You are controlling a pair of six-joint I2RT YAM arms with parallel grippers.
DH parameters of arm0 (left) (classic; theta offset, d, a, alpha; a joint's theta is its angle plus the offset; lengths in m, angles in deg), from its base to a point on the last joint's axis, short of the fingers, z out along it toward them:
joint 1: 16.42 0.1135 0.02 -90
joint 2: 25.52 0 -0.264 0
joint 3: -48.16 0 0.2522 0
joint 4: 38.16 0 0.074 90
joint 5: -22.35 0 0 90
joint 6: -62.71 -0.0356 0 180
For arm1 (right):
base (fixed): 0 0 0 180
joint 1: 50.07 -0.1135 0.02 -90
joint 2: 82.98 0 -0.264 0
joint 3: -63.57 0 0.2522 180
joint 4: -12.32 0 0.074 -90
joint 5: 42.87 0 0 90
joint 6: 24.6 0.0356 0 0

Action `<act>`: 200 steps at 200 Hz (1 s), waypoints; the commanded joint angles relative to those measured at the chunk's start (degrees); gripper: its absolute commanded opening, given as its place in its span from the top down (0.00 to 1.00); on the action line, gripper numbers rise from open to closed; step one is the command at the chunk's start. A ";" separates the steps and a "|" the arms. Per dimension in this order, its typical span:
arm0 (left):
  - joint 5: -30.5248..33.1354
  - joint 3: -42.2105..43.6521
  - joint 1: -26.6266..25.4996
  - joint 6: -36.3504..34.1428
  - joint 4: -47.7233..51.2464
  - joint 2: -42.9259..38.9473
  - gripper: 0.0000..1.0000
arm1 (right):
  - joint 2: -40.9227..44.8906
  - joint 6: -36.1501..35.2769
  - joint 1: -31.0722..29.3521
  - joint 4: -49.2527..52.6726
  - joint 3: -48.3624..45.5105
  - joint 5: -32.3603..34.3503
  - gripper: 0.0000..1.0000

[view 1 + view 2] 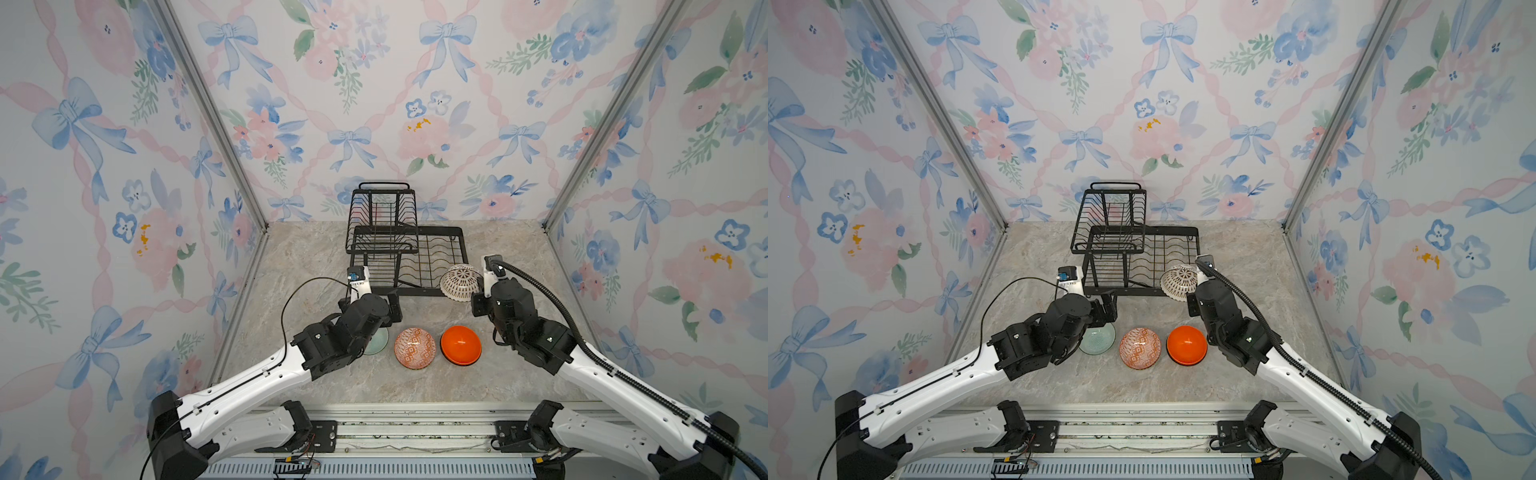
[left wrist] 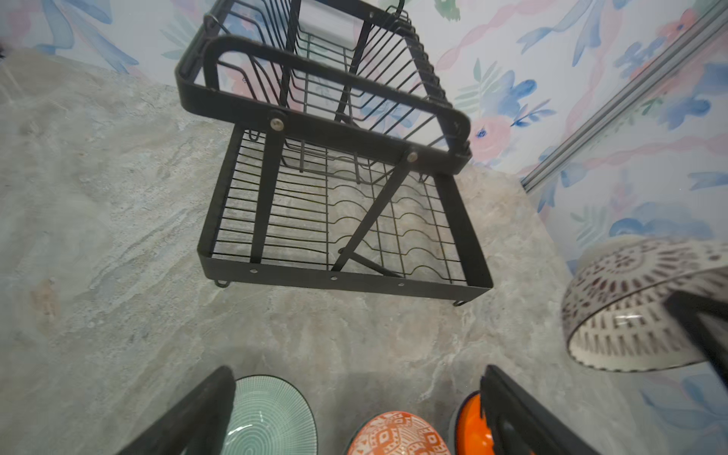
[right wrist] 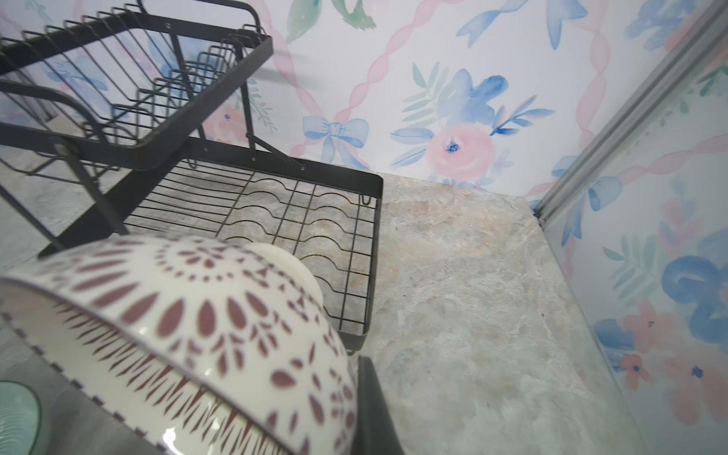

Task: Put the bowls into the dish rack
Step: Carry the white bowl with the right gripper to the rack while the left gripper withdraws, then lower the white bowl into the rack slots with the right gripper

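Nearest us on the table (image 1: 332, 386) sit the mint bowl (image 1: 1100, 338), the orange-white patterned bowl (image 1: 414, 348) and the plain orange bowl (image 1: 461, 345) in a row, our left gripper (image 2: 356, 374) gaping above them, while our right gripper (image 1: 478, 293) clamps the brown-lattice bowl (image 1: 459, 281), tilted, by the front right corner of the dish rack (image 2: 338, 277).

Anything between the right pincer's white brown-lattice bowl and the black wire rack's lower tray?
Nothing visible: the white brown-lattice bowl hangs by the near right corner of the black wire rack; slots there bare.
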 commanded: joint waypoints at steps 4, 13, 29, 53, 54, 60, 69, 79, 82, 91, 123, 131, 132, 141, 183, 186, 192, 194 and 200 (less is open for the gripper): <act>3.92 2.05 2.15 -9.37 2.10 -0.90 0.02 | -4.91 -10.65 5.45 -10.03 2.07 -6.77 1.00; 2.61 2.99 3.98 -9.50 1.97 -1.81 0.02 | -8.03 -13.85 7.43 -15.25 2.31 -7.23 1.00; -1.17 4.85 8.11 -9.64 1.85 -3.75 0.02 | -13.89 -18.77 10.99 -24.95 2.72 -10.54 1.00; -7.30 7.67 14.13 -10.26 1.67 -5.33 0.02 | -24.27 -25.88 14.70 -37.59 5.41 -13.91 1.00; -7.51 7.77 14.34 -10.24 1.67 -5.33 0.02 | -24.27 -25.88 14.70 -37.59 5.41 -13.91 1.00; -8.42 8.37 15.43 -10.47 1.55 -5.33 0.02 | -27.42 -27.14 15.56 -39.28 7.22 -15.04 1.00; -9.69 8.89 16.57 -10.74 1.57 -5.04 0.02 | -30.71 -27.99 16.44 -41.12 9.28 -16.25 1.00; -10.83 9.24 17.61 -10.97 1.57 -4.49 0.02 | -34.68 -29.12 17.41 -44.22 11.63 -18.79 1.00; -11.20 9.27 17.81 -10.93 1.55 -4.36 0.02 | -35.30 -29.47 17.54 -44.89 11.97 -19.28 1.00; -12.25 9.35 18.62 -11.06 1.48 -3.82 0.02 | -38.67 -30.90 17.87 -47.88 13.58 -20.87 1.00; -15.24 9.36 20.67 -10.84 0.89 -2.18 0.02 | -49.35 -36.03 18.12 -53.13 20.47 -24.89 1.00; -16.04 9.36 21.20 -10.84 0.74 -2.05 0.02 | -51.42 -37.08 18.03 -54.90 21.52 -24.97 1.00; -16.14 9.36 21.26 -10.84 0.71 -2.02 0.02 | -51.71 -37.20 18.03 -55.16 21.65 -24.96 1.00; -17.19 9.36 21.96 -10.84 0.53 -1.91 0.02 | -54.15 -37.96 18.02 -57.45 22.88 -24.86 1.00; -20.87 12.12 25.12 -9.96 -0.39 -2.30 0.02 | -62.56 -41.63 17.55 -61.39 28.83 -25.07 1.00; -21.05 12.25 25.21 -9.88 -0.43 -2.26 0.02 | -62.88 -41.80 17.47 -61.58 28.95 -25.12 1.00; -21.16 12.45 25.49 -9.72 -0.40 -2.18 0.02 | -63.72 -42.33 17.33 -62.40 29.44 -25.13 1.00; -21.22 12.57 25.57 -9.70 -0.44 -2.24 0.02 | -64.02 -42.39 17.26 -62.62 29.57 -25.06 1.00; -21.35 12.69 25.70 -9.51 -0.45 -2.20 0.02 | -64.92 -42.59 17.18 -63.26 30.11 -25.04 1.00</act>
